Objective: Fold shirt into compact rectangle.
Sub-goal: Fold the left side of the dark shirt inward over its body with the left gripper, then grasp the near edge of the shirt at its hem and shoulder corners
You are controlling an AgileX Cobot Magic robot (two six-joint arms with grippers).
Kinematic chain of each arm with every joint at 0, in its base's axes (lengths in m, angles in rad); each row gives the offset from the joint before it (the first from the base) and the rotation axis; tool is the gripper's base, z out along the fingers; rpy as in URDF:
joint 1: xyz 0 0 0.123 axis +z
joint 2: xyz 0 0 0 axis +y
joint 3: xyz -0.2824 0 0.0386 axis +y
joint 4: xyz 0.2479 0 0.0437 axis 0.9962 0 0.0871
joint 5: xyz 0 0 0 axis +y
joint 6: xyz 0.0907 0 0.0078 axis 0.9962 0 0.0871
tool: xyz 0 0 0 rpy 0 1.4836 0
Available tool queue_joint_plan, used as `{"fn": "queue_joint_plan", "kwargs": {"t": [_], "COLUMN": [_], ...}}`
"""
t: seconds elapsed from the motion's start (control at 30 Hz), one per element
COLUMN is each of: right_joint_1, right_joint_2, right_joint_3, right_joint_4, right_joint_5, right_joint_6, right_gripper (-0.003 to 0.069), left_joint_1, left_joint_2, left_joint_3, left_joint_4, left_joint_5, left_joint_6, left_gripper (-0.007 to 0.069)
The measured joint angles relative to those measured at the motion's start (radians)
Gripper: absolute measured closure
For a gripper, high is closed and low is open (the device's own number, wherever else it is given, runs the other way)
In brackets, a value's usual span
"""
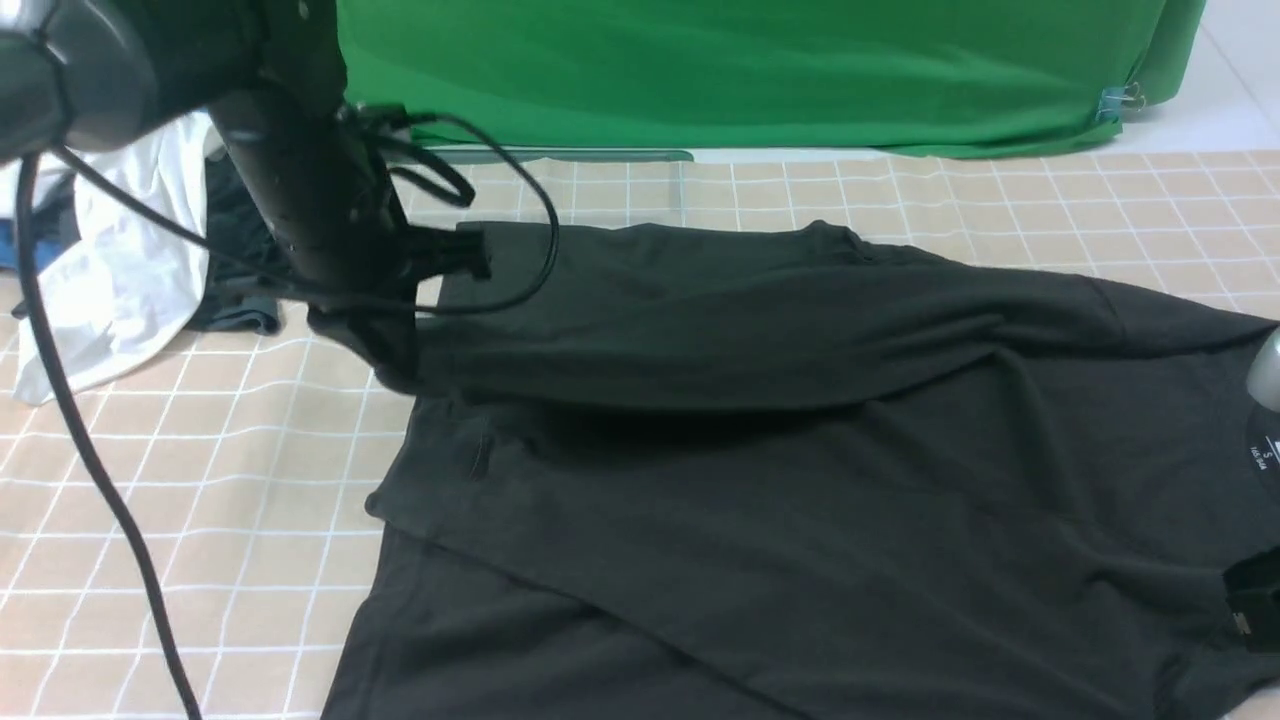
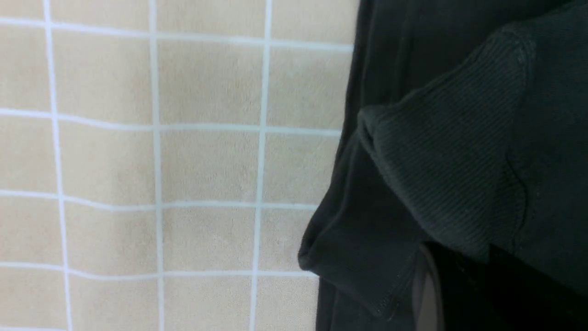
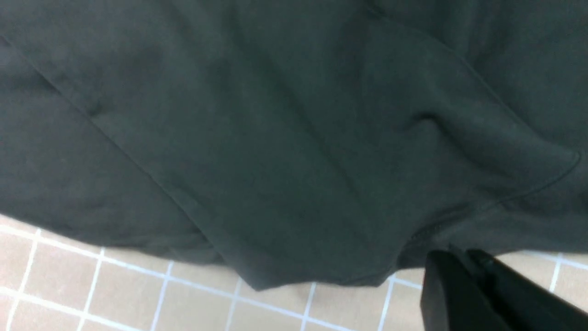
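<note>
Most of the worktop is taken up by the shirt. It sprawls from the middle out past the right edge and down to the near edge, with the neck label right by the right edge. A long flap of it is lifted and stretched over the body.

The left gripper has its fingers clamped on the flap's corner, toward the far left. The right gripper sits at a shirt edge, but honestly I can't tell if its fingers are pinching cloth.

I'd say the fold-over is midway. Hold the flap taut, carry it level toward the near edge, and line the edges up before letting go.

There's plenty of bare worktop on the left. The white and dark garments heaped in the far left corner are the only things to steer clear of.
</note>
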Motion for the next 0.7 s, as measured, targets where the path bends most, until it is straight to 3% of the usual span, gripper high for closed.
{"fn": "queue_joint_plan", "kwargs": {"t": [0.13, 0.27, 0.37, 0.47, 0.53, 0.63, 0.7], "right_joint_1": [0.0, 0.0, 0.0, -0.014, -0.06, -0.179, -0.324], "right_joint_2": [0.0, 0.0, 0.001, 0.024, 0.062, 0.128, 0.214], "right_joint_3": [0.0, 0.0, -0.001, -0.03, -0.077, -0.16, -0.234], "right_joint_4": [-0.003, -0.041, -0.15, -0.277, -0.323, -0.324, -0.249], "right_joint_5": [-0.018, -0.034, -0.031, 0.013, 0.035, 0.037, 0.037], "right_joint_6": [0.0, 0.004, 0.074, 0.147, 0.157, 0.121, 0.044], "right_gripper": [0.0585, 0.0581, 0.058, 0.0615, 0.0624, 0.0625, 0.0625], "left_joint_1": [0.0, 0.0, 0.0, 0.0, 0.0, 0.0, -0.01], "left_joint_2": [0.016, 0.019, 0.017, -0.002, -0.029, -0.086, -0.137], "left_joint_3": [0.003, 0.003, 0.003, 0.003, 0.003, 0.004, 0.004], "left_joint_4": [-0.014, 0.017, 0.05, 0.07, 0.071, 0.042, 0.007], "left_joint_5": [-0.001, -0.001, -0.001, -0.001, -0.002, -0.001, 0.0], "left_joint_6": [0.0, 0.0, 0.0, 0.0, 0.0, 0.007, 0.018], "left_gripper": [0.0572, 0.0474, 0.0363, 0.0322, 0.0338, 0.0442, 0.0549]}}
